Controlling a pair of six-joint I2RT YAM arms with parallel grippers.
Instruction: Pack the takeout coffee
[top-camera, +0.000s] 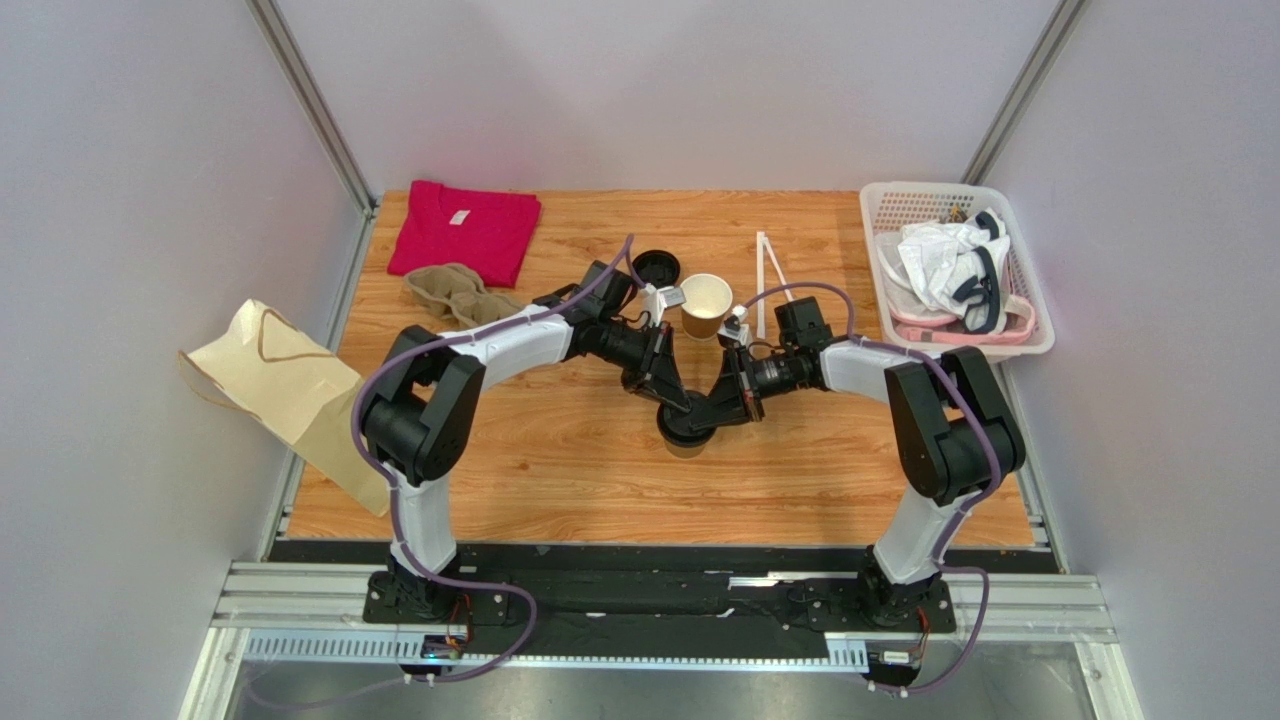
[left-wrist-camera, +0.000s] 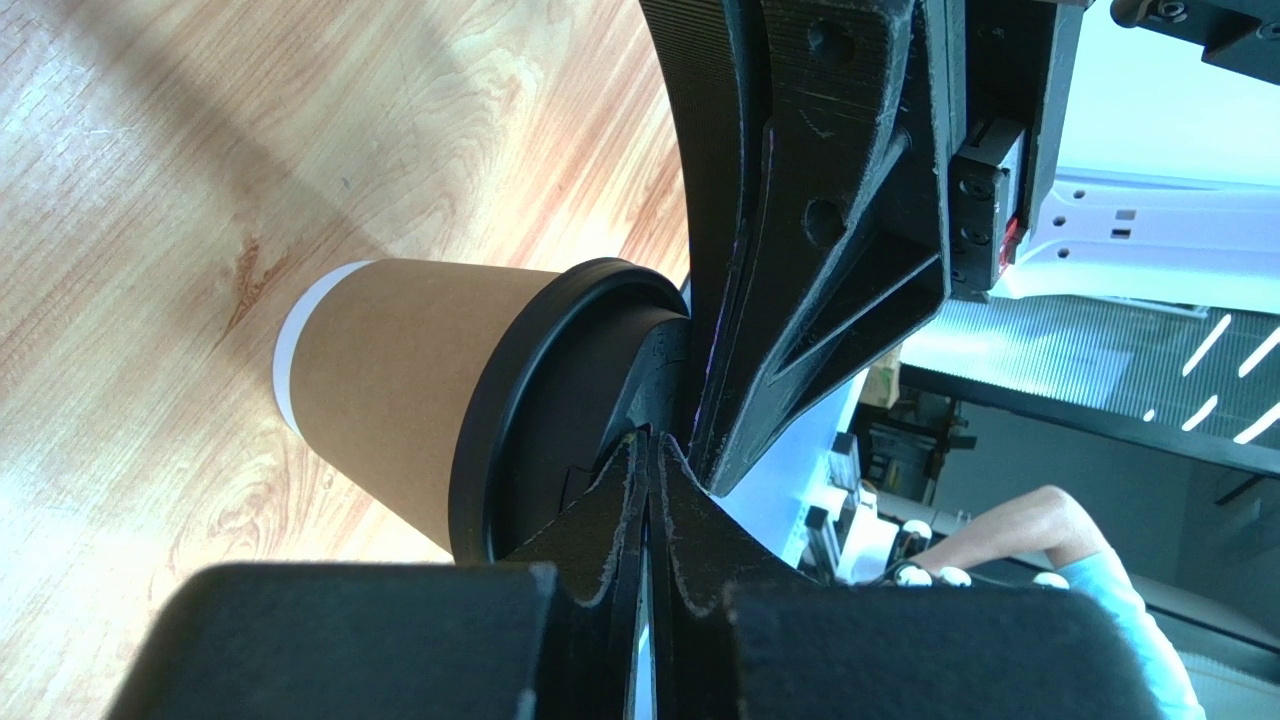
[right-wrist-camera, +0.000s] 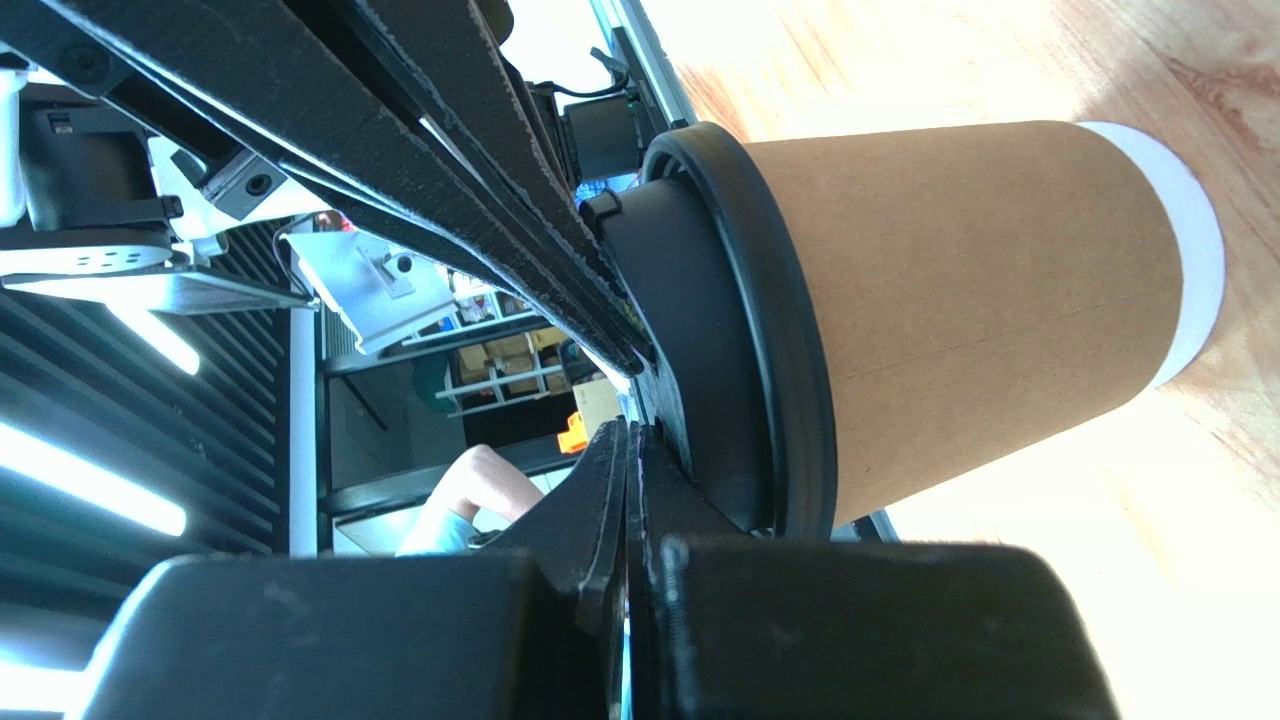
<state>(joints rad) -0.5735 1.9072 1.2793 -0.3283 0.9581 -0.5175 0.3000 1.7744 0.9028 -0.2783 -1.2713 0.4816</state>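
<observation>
With left gripper (left-wrist-camera: 654, 488) and right gripper (right-wrist-camera: 628, 450), jaws closed empty, seemingly pressing atop takeout coffee (left-wrist-camera: 398, 390); next: open, grasp, bag it.

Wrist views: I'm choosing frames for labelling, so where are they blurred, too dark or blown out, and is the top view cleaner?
Left wrist: the cup is sharp, its own fingers are near-black and soft, and the far right is washed out. Right wrist: the cup is sharp, but the table glares almost white. Top external: even light, everything in focus.
</observation>
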